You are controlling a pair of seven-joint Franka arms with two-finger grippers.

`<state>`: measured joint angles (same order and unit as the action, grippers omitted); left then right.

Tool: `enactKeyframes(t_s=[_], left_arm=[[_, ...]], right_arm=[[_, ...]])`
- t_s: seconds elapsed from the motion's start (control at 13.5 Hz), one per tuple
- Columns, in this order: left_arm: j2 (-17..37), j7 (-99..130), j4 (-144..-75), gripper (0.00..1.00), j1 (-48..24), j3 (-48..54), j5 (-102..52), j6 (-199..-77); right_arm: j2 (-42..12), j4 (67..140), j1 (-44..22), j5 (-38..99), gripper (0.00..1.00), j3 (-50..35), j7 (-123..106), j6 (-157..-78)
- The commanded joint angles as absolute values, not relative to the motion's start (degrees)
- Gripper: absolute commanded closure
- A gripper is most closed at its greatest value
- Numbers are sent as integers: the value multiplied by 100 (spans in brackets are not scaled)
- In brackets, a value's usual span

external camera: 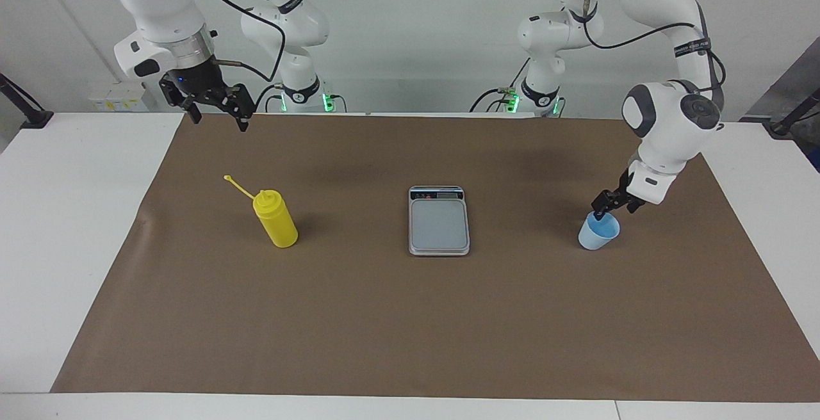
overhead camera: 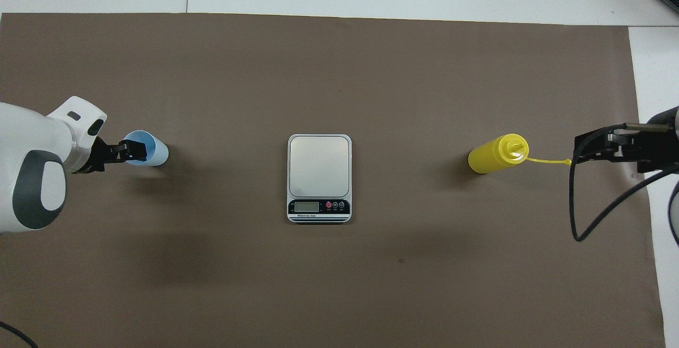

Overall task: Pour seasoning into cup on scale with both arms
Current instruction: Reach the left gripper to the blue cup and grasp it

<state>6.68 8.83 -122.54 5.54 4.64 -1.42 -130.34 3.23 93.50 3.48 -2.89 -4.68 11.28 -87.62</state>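
- The left gripper is held right at the rim of the cup, with its jaws apart and nothing gripped.
- The right gripper is held high, well apart from the bottle, jaws apart and empty.
- The scale is found between cup and bottle.

Scale: brushed matt metal plate, glossy dark display strip. Seasoning bottle: smooth yellow plastic, slight sheen. Cup: smooth light blue plastic, matt, at the left gripper fingertips. Mat: brown paper-like sheet, matt. Arm shells glossy white plastic.
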Motion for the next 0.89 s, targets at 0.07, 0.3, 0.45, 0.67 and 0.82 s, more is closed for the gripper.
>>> enactKeyframes(t_s=[0.07, 0.3, 0.45, 0.67, 0.82], left_arm=[[800, 1011, -12454, 0, 510, 501, -62, -13438], [800, 967, -12533, 29, 501, 501, -62, -13632], [800, 871, -12524, 83, 492, 501, -53, -13623], [800, 142, -12507, 100, 518, 483, -53, -13527], [800, -69, -12350, 100, 536, 483, -44, -13325]], right_arm=[[439, 9501, 413, -316, 0, -510, 1204, -8842], [439, 9501, 404, -316, 0, -510, 1204, -8842], [439, 9501, 413, -316, 0, -510, 1204, -8842], [439, 9501, 413, -316, 0, -510, 1204, -8842], [448, 9501, 413, -316, 0, -510, 1204, -8842]])
